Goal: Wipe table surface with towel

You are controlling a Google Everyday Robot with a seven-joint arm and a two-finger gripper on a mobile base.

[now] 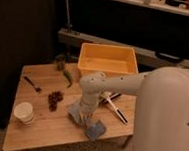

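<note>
My gripper (84, 112) points down above the wooden table, mid-front, the crumpled grey-blue towel (76, 113) moving along with it; jaw state I cannot tell. Small blue cloth (96, 130) just beside. Rectangular yellow plastic bin (108, 61) behind, white paper cup (24, 112) well apart.

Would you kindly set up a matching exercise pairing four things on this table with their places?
Things:
1. yellow bin
2. paper cup
3. fork
4. gripper

Places:
A. front left corner of the table
B. back right of the table
C. above the table with the blue-grey towel, near the front edge
D. left side, behind the cup

Pairs: 1-B, 2-A, 3-D, 4-C
</note>
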